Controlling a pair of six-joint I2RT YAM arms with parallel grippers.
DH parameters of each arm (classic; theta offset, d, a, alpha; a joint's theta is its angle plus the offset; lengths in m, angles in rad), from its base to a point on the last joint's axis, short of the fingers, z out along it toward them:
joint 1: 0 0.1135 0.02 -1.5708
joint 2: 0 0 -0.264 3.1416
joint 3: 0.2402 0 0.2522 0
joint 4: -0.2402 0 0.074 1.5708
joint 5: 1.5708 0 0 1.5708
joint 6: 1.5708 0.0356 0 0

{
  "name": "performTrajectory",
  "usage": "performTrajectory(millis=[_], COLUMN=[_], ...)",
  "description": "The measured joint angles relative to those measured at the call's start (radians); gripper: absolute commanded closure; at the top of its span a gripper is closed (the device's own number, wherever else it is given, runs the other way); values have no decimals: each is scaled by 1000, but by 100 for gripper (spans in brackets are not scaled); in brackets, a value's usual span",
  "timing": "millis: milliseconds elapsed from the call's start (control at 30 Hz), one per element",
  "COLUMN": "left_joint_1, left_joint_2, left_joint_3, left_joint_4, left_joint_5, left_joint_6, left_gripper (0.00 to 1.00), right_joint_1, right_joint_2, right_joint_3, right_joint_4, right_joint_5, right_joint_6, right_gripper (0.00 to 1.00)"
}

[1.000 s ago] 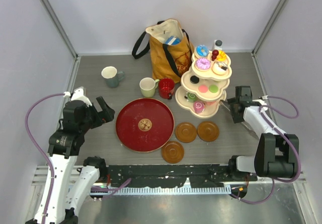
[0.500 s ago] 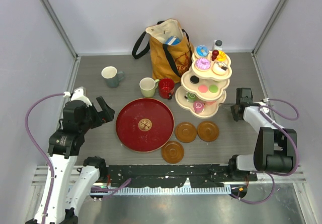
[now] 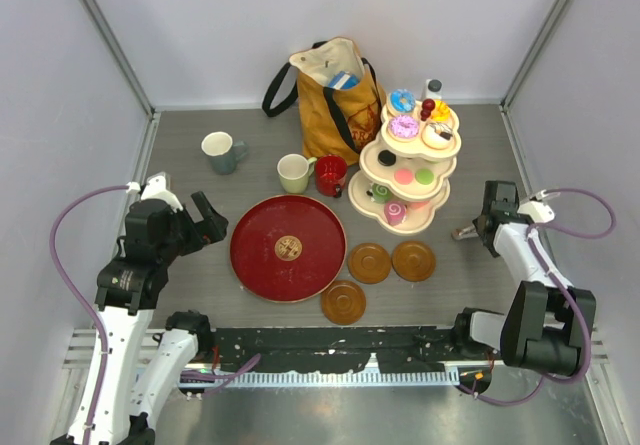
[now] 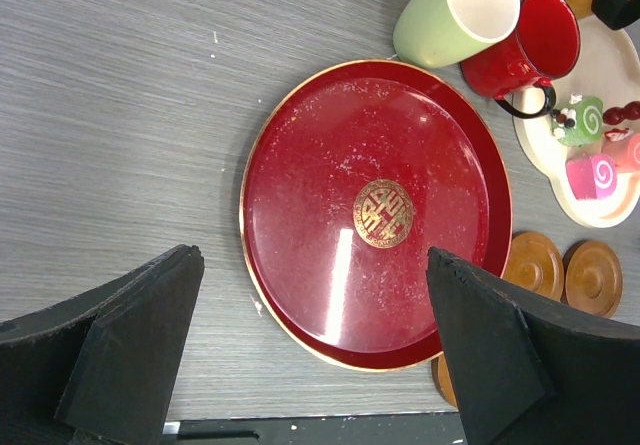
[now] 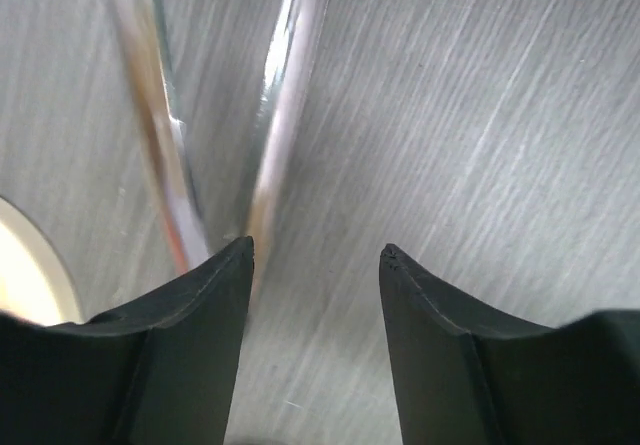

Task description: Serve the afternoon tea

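Three saucers (image 3: 343,302) lie bare at lower centre, apparently awaiting mugs. The left hand (image 3: 210,220) hangs spread wide and empty, left of the tray (image 3: 265,255). The right hand (image 3: 470,231) is half-spread and grips nothing. Tongs (image 5: 283,95), likely for lifting sweets (image 3: 404,126), lie at its left finger. The sweets sit on the stand (image 3: 430,220), and the mugs (image 3: 294,173) stand beyond the tray.

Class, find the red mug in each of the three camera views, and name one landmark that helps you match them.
Top external: the red mug stands behind the red tray, just left of the cream stand.
Left wrist: upper right, past the tray's far rim.
Right wrist: not in it.
Shared landmark: the pale green mug, right beside it in both views.
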Motion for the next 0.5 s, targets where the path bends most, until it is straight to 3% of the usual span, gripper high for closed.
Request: performTrajectory(millis=[67, 233, 500], left_joint_1=[0, 0, 0], left_joint_2=[0, 2, 126], left_joint_3=[0, 0, 0], left_joint_4=[0, 0, 50], left_joint_5=[0, 1, 90], left_joint_6=[0, -5, -101], left_gripper=[0, 0, 0], right_joint_1=[0, 0, 0], right_joint_2=[12, -7, -253], right_joint_3=[13, 61, 56], right_joint_4=[-40, -100, -110], right_joint_5=[-1, -13, -139], right_joint_6=[-51, -155, -320], right_gripper=[29, 21, 7])
